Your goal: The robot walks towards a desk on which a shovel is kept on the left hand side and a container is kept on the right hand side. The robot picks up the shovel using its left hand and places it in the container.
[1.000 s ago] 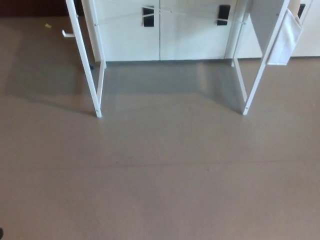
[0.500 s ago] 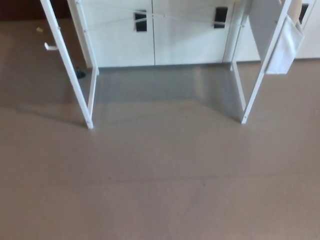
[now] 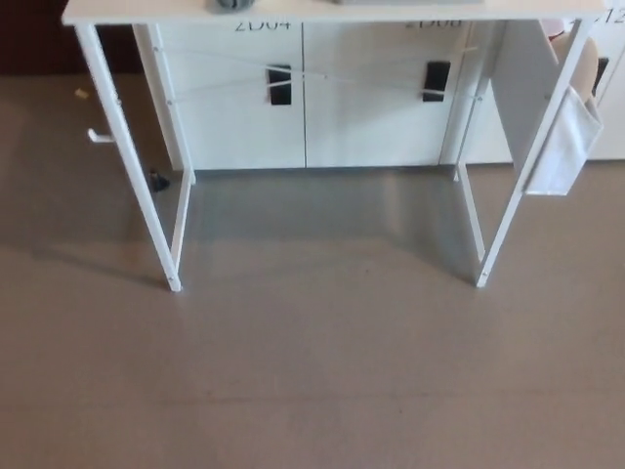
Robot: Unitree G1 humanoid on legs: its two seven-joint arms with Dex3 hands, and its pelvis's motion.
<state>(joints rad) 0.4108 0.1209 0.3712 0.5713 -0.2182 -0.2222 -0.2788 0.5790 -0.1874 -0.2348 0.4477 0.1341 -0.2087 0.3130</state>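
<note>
A white desk stands ahead, its top edge just showing along the top of the head view, on thin white legs. A small grey object peeks over the desk's front edge at the left; too little shows to tell what it is. No container can be made out. Neither of my hands is in view.
White cabinets with black handles stand behind the desk. A white cloth pouch hangs off the desk's right leg. Brown floor lies between me and the desk. A small dark object lies by the back left leg.
The whole picture has shifted downward, so the camera has tilted up: the desk's top edge and more of the cabinets now show. Nothing in the scene itself has moved.
</note>
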